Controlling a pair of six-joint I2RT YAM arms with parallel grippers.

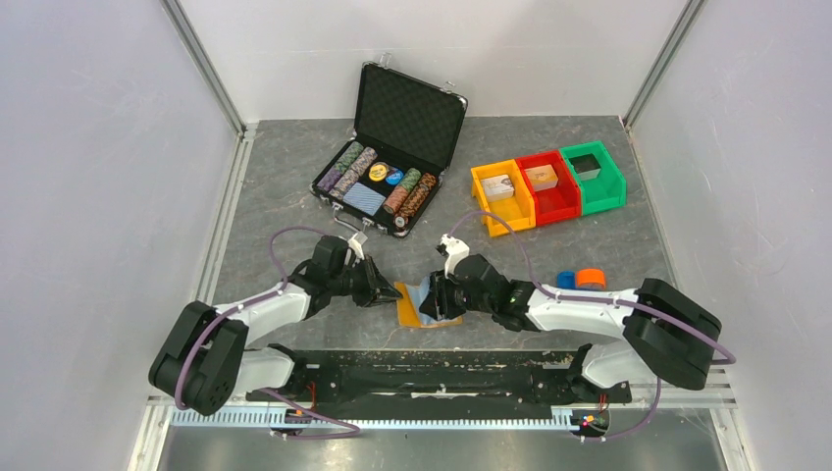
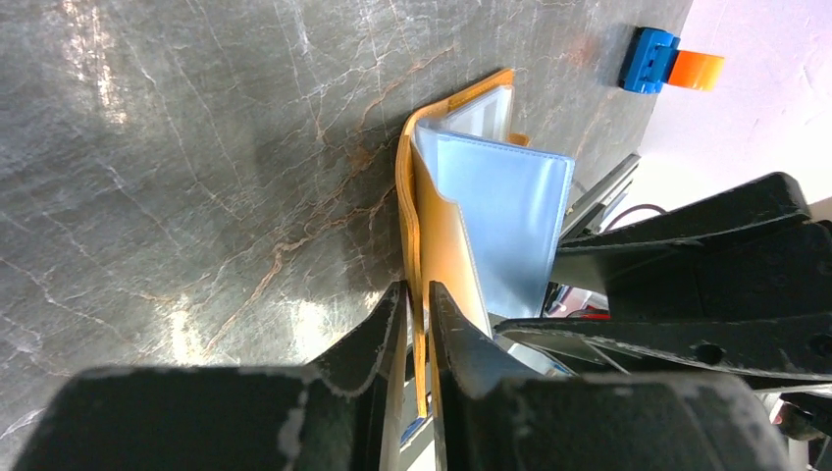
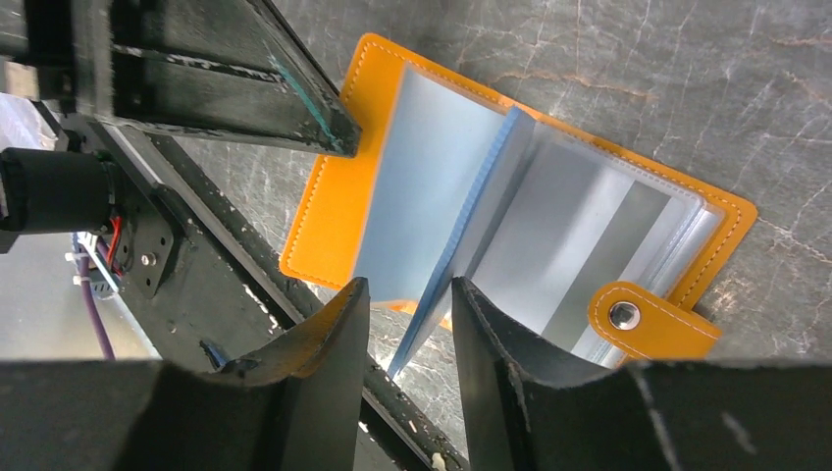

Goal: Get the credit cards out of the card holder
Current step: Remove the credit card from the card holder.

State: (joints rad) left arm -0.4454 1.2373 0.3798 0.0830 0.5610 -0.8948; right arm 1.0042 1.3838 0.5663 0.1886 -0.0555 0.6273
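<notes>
The orange card holder lies open on the dark table between both arms. My left gripper is shut on the edge of its raised orange cover. A light blue page of the holder stands up from the clear sleeves; it also shows in the left wrist view. My right gripper is open with that page's lower corner between its fingers, a gap showing on each side. The holder's snap tab lies to the right of the right finger. No grey-beige card shows.
An open black chip case stands at the back. Orange, red and green bins sit at the back right. A small blue and orange pair of objects lies just behind the right arm. The black base rail runs along the near edge.
</notes>
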